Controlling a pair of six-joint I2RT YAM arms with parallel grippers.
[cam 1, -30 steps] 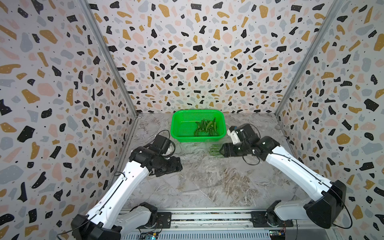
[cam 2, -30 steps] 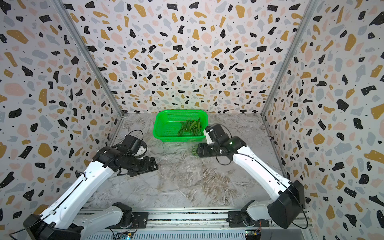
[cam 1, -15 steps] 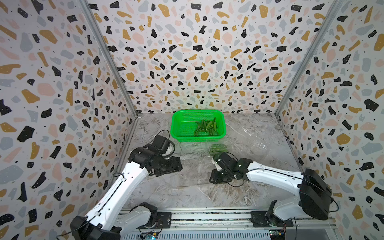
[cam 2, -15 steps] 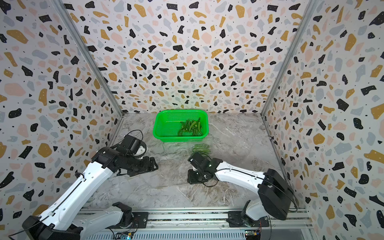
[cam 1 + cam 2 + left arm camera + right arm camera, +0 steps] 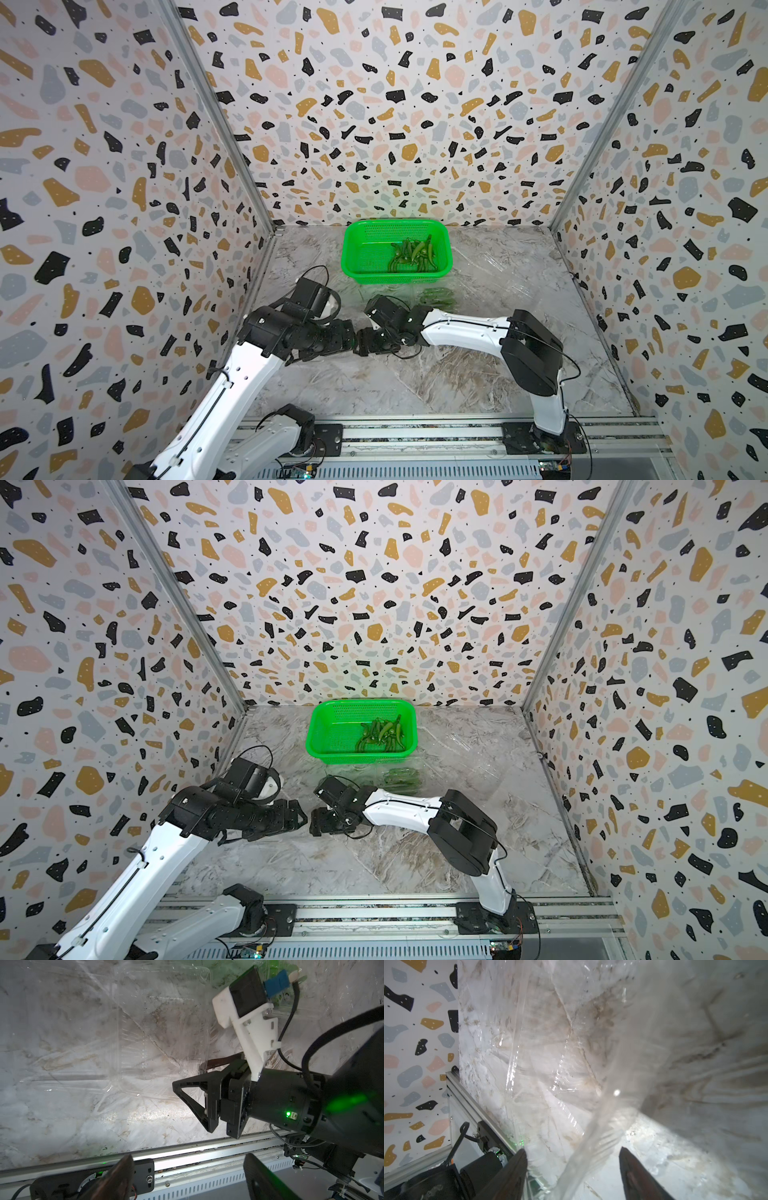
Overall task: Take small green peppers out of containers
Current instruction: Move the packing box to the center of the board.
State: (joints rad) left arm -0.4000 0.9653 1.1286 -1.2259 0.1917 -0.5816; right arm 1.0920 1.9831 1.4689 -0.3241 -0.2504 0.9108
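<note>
Several small green peppers (image 5: 411, 255) (image 5: 380, 735) lie in the green basket (image 5: 357, 253). More peppers (image 5: 436, 297) (image 5: 401, 779) sit inside a clear container just in front of it. An empty clear container (image 5: 158, 1043) lies open on the marble between the arms. My right gripper (image 5: 361, 340) (image 5: 573, 1172) is open, and a bent edge of that container's clear plastic (image 5: 591, 1147) passes between its fingers without touching either. My left gripper (image 5: 350, 338) (image 5: 187, 1178) faces it tip to tip, open and empty.
Another crinkled clear container (image 5: 494, 266) lies right of the basket. The metal rail (image 5: 187, 1153) runs along the table's front edge below my left gripper. Patterned walls close in the left, back and right. The right arm's elbow (image 5: 532, 353) stands over the table's right half.
My right arm has swung from the pepper pack by the basket down and to the left, ending tip to tip with the left gripper. The left arm has barely moved.
</note>
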